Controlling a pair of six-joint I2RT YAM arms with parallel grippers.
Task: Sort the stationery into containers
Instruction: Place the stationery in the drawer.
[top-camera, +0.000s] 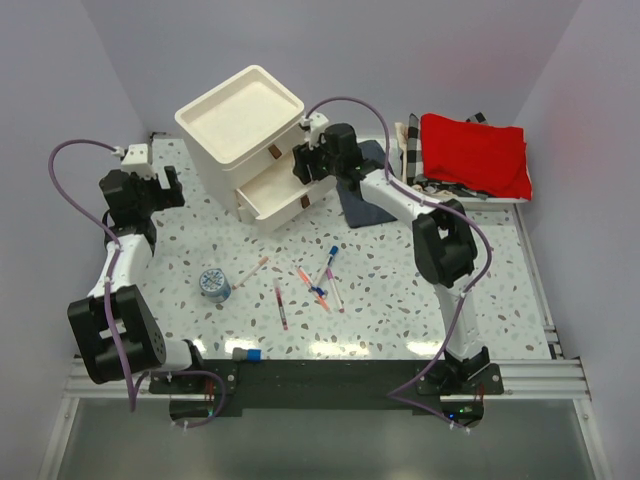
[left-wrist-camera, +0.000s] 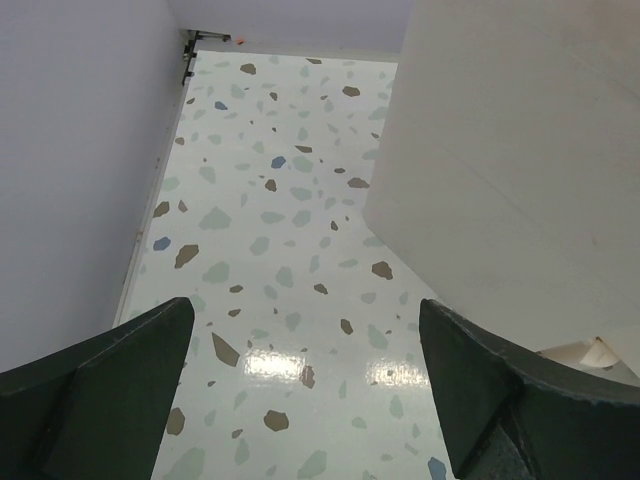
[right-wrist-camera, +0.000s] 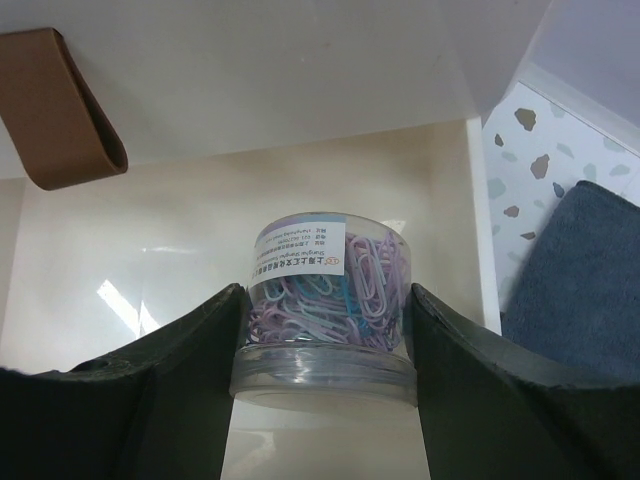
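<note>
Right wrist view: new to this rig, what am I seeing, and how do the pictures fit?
Two robot arms work at a speckled table. The top picture looks down from behind them; each wrist picture looks along one arm's end effector. There, the right end effector grips a clear round plastic tub of pastel paper clips at the open drawer of the cream-white plastic drawer unit. The left end effector hangs open, empty, beside that unit. Thin pens, a blue-white roll and a blue-capped stick lie on the table.

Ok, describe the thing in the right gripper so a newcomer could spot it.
Find the cream drawer unit at the back of the table; one drawer stands open. Over it, the right gripper clamps a small clear tub. It alone is full of pastel paper clips.
</note>
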